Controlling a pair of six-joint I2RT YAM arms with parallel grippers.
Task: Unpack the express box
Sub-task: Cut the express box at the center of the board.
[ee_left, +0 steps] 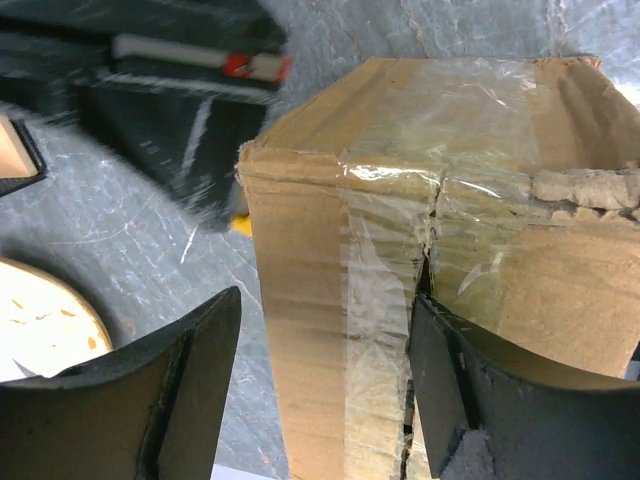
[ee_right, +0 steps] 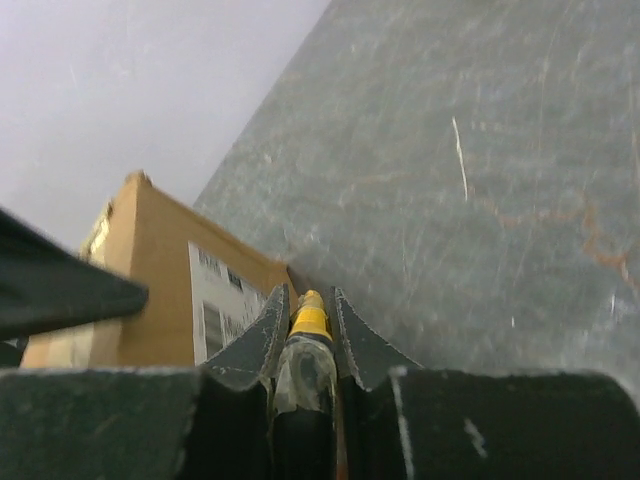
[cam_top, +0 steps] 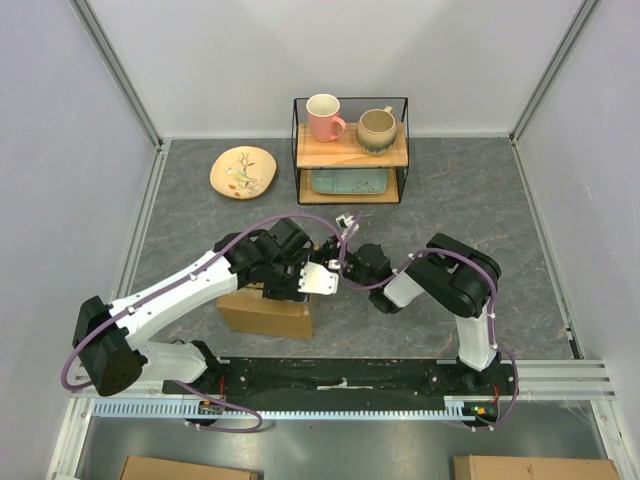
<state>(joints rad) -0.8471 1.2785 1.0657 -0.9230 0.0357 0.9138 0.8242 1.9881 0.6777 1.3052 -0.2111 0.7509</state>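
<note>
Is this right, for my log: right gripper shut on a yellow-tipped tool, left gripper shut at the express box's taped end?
No: the left wrist view shows the left gripper open at the taped end of the express box. The right gripper is shut on the yellow-tipped tool.

The express box [cam_top: 265, 315] lies before the shelf [cam_top: 345, 156]; the plate [cam_top: 243, 172] lies left of the shelf.

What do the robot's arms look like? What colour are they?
The left arm and right arm have white tube sections joined by chunky black joints. A purple cable loops along each. The fingers are dark, curved wedges.
</note>
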